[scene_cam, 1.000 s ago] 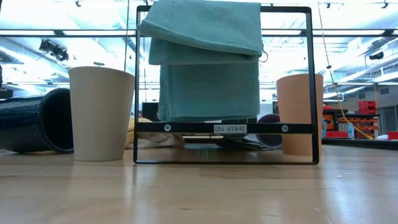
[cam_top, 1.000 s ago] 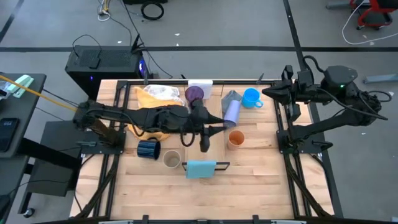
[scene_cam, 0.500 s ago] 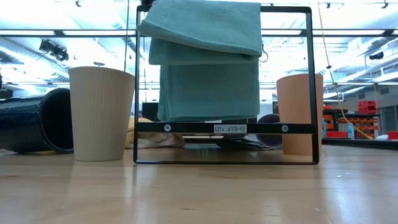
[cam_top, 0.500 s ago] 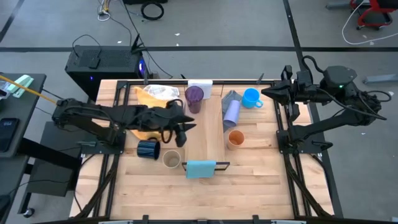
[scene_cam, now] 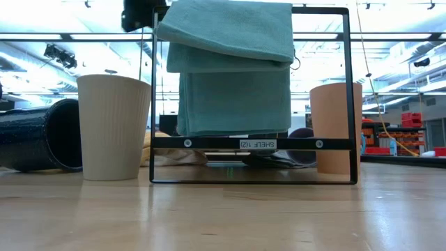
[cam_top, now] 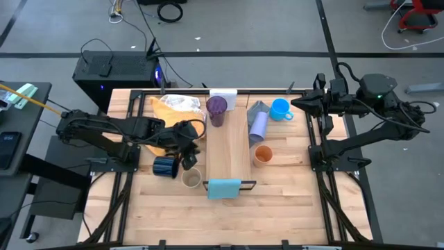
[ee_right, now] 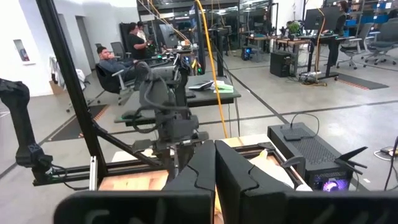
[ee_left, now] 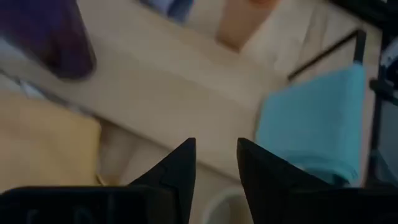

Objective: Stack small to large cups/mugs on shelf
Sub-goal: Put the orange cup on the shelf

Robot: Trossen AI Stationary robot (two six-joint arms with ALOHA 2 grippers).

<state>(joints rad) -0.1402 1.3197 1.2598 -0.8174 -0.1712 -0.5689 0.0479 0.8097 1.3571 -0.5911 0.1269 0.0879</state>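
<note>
Lying along the slatted wooden tabletop (cam_top: 277,208): long pale wood plank shelf (cam_top: 229,149), dark purple tumbler (cam_top: 217,107) standing at its far end, teal folded cloth (cam_top: 224,188) draped on a black wire frame at its near end. Hovering over the beige ribbed cup (cam_top: 191,178) and the tipped navy mug (cam_top: 165,167): left gripper (cam_top: 189,161), fingers (ee_left: 177,171) parted, holding nothing. Waiting at the table's right edge: right gripper (cam_top: 297,103), fingers pressed together, empty. Resting right of the shelf: lavender cup (cam_top: 258,125) on its side, orange cup (cam_top: 263,155), bright blue mug (cam_top: 280,108). Stretching around: grey floor, desks, seated people.

A white label (scene_cam: 258,143) on the black frame (scene_cam: 251,143) reads "SHELF 1/2".
</note>
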